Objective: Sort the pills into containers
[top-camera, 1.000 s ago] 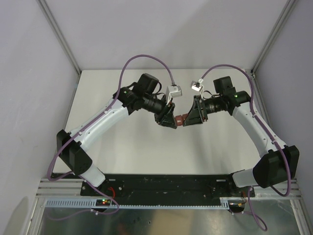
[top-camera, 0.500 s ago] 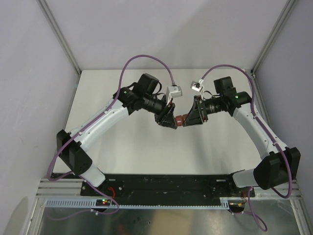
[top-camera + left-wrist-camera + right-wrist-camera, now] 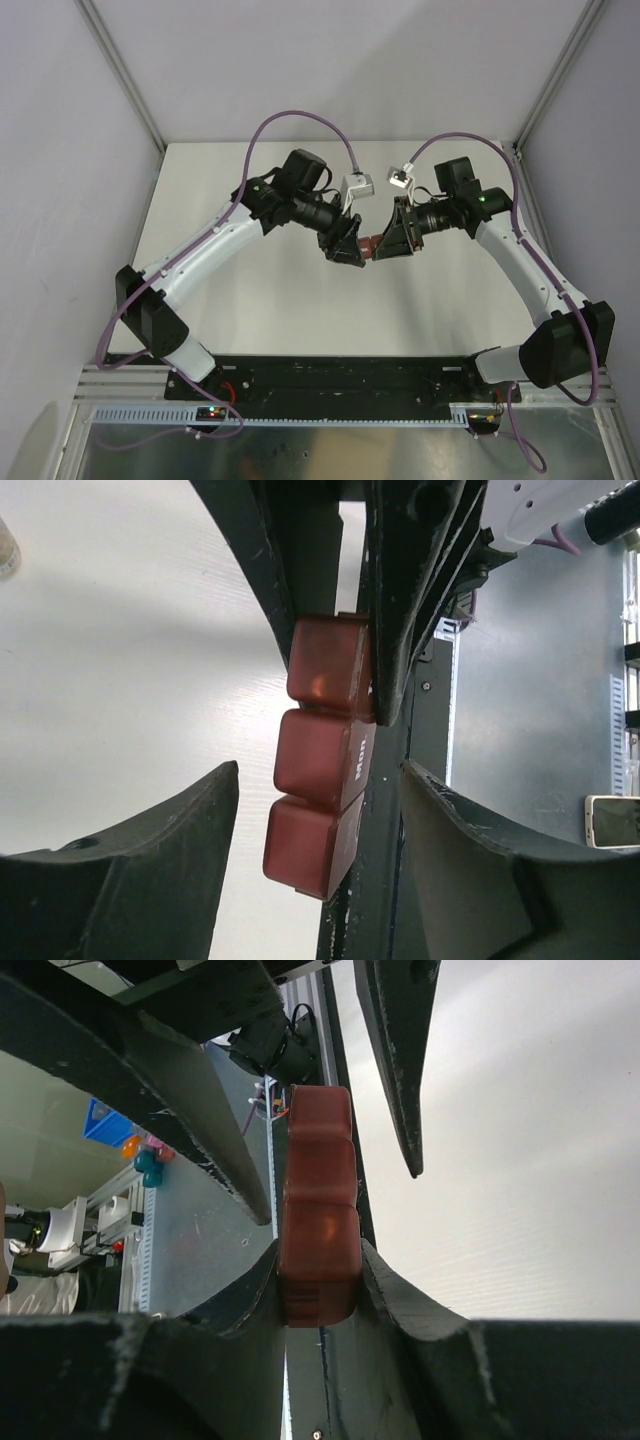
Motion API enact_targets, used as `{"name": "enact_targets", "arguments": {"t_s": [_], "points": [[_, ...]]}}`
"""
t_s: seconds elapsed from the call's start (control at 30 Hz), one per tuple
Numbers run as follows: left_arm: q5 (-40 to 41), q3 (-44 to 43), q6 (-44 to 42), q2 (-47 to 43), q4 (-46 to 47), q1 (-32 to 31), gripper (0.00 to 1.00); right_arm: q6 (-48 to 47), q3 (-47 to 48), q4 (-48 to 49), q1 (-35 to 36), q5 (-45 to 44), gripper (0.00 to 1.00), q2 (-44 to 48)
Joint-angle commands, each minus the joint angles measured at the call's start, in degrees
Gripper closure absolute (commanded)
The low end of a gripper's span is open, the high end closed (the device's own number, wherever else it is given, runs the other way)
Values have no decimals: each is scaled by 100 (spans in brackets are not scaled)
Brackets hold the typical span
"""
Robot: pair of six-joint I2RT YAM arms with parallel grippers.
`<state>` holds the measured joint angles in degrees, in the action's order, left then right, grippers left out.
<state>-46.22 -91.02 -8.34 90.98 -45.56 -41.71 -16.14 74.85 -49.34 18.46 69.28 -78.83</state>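
Left jaws, lately shut, now apart around strip [image 3: 320, 750]; right jaws clamp it. No pills visible; we judge sorting unstarted.

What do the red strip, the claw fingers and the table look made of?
Strip: likely plastic, dark red, glossy, slightly translucent; one cell glows, corners moulded round.
Fingers: black, matte, hard plastic perhaps; edges scuffed pale.
Table: white, smooth, faint sheen; material unclear.
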Motion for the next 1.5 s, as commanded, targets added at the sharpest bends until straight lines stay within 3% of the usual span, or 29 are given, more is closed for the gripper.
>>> {"name": "enact_targets", "arguments": {"t_s": [0.0, 0.2, 0.47, 0.63, 0.77, 0.87, 0.93, 1.47], "points": [[-72, -339, 129, -5, 96, -36, 30, -33, 17, 77, 35, 123, 100, 198], [-94, -449, 192, 82, 95, -43, 29, 12, -17, 143, 39, 121, 100, 213], [-82, -560, 212, 290, 94, -189, 44, 24, -27, 153, 35, 105, 100, 248], [-60, -531, 186, 321, 94, -208, 59, 23, -31, 152, 33, 112, 100, 247], [-77, -507, 170, 317, 95, -213, 76, 24, -46, 163, 35, 108, 100, 250], [-105, -505, 166, 325, 98, -216, 93, 26, -52, 170, 35, 104, 100, 266], [-131, -504, 181, 337, 95, -219, 98, 30, -61, 177, 35, 110, 100, 279], [-223, -385, 257, 266, 93, -214, 100, 27, -142, 236, 49, 139, 100, 345]]}}
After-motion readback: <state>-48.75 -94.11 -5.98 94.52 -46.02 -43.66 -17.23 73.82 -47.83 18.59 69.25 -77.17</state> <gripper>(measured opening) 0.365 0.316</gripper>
